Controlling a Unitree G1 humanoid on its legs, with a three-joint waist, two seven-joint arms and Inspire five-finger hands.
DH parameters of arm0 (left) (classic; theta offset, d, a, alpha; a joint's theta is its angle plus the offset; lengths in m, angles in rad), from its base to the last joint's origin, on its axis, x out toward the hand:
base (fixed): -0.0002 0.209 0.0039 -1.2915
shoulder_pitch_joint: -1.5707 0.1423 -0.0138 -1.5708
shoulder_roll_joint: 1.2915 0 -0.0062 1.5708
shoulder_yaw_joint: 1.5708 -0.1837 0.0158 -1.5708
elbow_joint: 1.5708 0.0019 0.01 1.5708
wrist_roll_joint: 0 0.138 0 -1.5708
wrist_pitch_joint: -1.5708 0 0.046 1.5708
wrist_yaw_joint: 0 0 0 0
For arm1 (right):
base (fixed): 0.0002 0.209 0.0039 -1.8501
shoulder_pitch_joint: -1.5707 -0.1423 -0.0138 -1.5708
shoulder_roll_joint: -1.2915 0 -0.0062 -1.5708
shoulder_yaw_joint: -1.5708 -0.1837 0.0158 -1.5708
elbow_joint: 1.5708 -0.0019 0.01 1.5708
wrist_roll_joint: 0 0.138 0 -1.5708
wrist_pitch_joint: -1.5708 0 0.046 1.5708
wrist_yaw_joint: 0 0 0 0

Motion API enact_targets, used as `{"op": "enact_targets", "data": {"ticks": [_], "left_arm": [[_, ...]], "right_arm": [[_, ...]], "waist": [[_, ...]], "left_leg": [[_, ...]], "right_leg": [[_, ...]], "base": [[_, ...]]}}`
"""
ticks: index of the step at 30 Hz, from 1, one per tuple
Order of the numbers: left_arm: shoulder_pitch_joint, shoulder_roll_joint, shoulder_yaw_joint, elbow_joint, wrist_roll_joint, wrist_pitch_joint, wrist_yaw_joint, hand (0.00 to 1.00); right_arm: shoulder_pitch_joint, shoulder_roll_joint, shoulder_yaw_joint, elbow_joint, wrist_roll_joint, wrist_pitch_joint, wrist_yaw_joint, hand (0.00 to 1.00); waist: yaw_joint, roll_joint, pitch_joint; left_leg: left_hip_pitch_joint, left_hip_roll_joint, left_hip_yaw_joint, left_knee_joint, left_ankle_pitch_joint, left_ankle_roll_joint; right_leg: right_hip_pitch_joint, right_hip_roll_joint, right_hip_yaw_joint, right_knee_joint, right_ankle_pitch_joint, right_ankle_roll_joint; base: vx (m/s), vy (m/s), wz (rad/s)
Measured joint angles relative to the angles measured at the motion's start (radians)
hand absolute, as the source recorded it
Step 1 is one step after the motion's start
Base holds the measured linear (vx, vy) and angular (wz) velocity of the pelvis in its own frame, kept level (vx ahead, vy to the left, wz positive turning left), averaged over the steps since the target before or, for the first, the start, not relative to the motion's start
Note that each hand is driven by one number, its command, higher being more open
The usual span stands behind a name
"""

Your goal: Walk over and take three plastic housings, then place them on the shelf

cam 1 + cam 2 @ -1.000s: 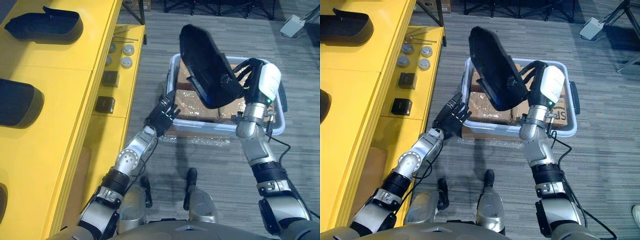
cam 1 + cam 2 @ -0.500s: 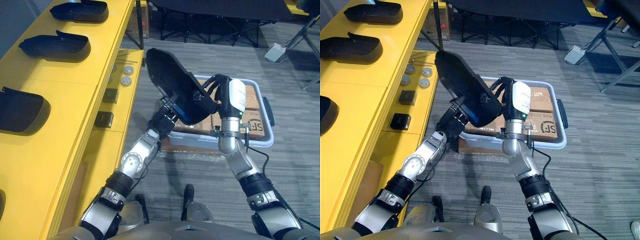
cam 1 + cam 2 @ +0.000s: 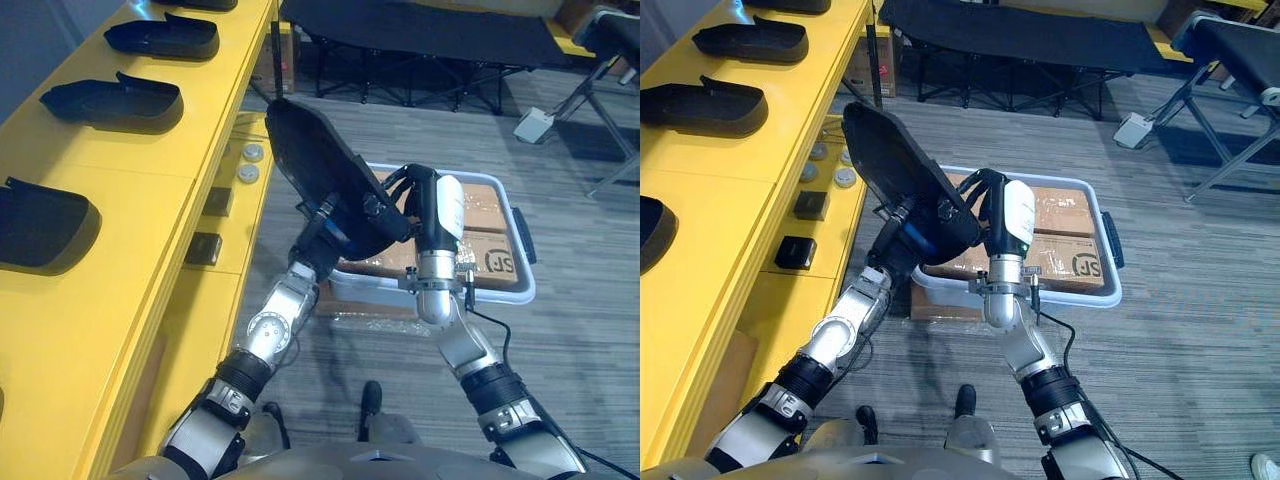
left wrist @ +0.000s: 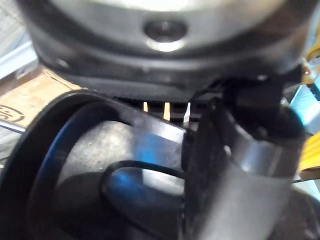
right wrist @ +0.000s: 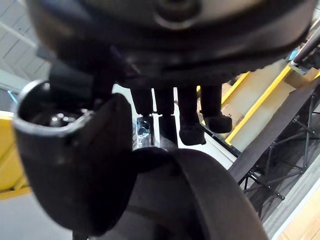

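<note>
Plastic housing (image 3: 318, 165): a long black shell held tilted in the air, one end well above the fingers. Right hand (image 3: 428, 205): fingers (image 5: 192, 117) curled over the lower rim with the thumb opposite, clamped on the housing. Left hand (image 3: 318, 243) sits at the same lower end, thumb over the near rim, inside the shell. Cannot tell whether it grips.

Handling (judgement): thin moulded shell, likely light and stiff. It looks glossy, so probably slick. The long end overhanging the fingers will lever against a one-sided pinch. Best hold is the rim at the lower end, with a second support beneath.

Surroundings: yellow shelf (image 3: 130, 190) lies left of the fingers and carries placed housings (image 3: 112, 100), well apart, with bare top between them. Lower ledge (image 3: 232, 225) with black blocks (image 3: 203, 248) lies between the fingers and the shelf top. Below the fingers is a bin (image 3: 505, 297) of cardboard boxes (image 3: 490, 210). Beyond them is a folding cot (image 3: 420, 30).

Risk: the tall end could swing into a placed housing.
</note>
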Motion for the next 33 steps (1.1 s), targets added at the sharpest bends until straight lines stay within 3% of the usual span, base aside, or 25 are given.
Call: {"op": "enact_targets", "data": {"ticks": [6,14,15,20,24,29,33], "left_arm": [[0.048,-0.006,-0.001,-0.001,-0.041,-0.094,0.0,0.0],[0.075,-0.006,-0.035,-0.001,-0.03,-0.094,-0.003,0.0],[0.075,-0.006,-0.04,-0.001,-0.027,-0.094,-0.003,0.0],[0.08,-0.014,-0.043,-0.032,0.034,-0.1,-0.01,0.0],[0.116,-0.02,-0.039,-0.13,0.191,-0.134,-0.01,0.0],[0.127,-0.02,-0.021,-0.173,0.361,-0.132,0.016,0.0],[0.196,-0.02,0.01,-0.22,0.591,-0.128,0.091,0.0]], "right_arm": [[0.097,0.037,0.038,-0.029,0.028,-0.004,0.004,0.0],[0.172,0.049,0.034,-0.047,0.066,-0.007,-0.013,0.0],[0.177,0.049,0.034,-0.047,0.068,-0.007,-0.019,1.0],[0.247,0.049,0.073,-0.047,0.117,-0.013,-0.019,1.0],[0.298,0.08,0.123,-0.043,0.24,0.015,0.022,1.0],[0.3,0.105,0.131,-0.045,0.317,0.036,0.035,1.0],[0.301,0.116,0.13,-0.05,0.35,0.076,0.047,1.0]], "waist": [[-0.015,-0.008,-0.011],[-0.025,-0.01,-0.012],[-0.025,-0.01,-0.012],[-0.022,-0.01,-0.012],[-0.022,-0.011,-0.013],[-0.021,-0.016,-0.018],[-0.021,-0.018,-0.037]], "left_leg": [[0.004,0.001,0.001,-0.001,0.0,0.0],[0.017,0.008,0.01,-0.003,-0.002,-0.003],[0.018,0.008,0.011,-0.003,-0.002,-0.003],[0.019,0.008,0.011,-0.006,-0.001,-0.004],[0.036,0.008,0.013,-0.02,0.001,-0.006],[0.038,0.008,0.014,-0.02,0.001,-0.006],[0.041,0.008,0.015,-0.021,0.001,-0.006]], "right_leg": [[0.003,0.0,0.0,0.0,-0.001,-0.001],[0.011,0.001,0.0,0.0,-0.005,-0.005],[0.011,0.001,0.0,0.0,-0.005,-0.005],[0.012,0.005,-0.001,0.0,-0.005,-0.005],[0.021,0.005,-0.002,-0.001,-0.006,-0.007],[0.022,0.004,-0.002,-0.001,-0.006,-0.007],[0.023,0.008,-0.005,-0.001,-0.007,-0.009]], "base": [[-0.07,-0.019,0.0],[-0.06,-0.02,-0.04],[-0.06,-0.02,-0.02],[-0.04,-0.015,0.0],[-0.03,-0.009,-0.01],[-0.05,-0.011,-0.01],[-0.05,-0.017,-0.02]]}}
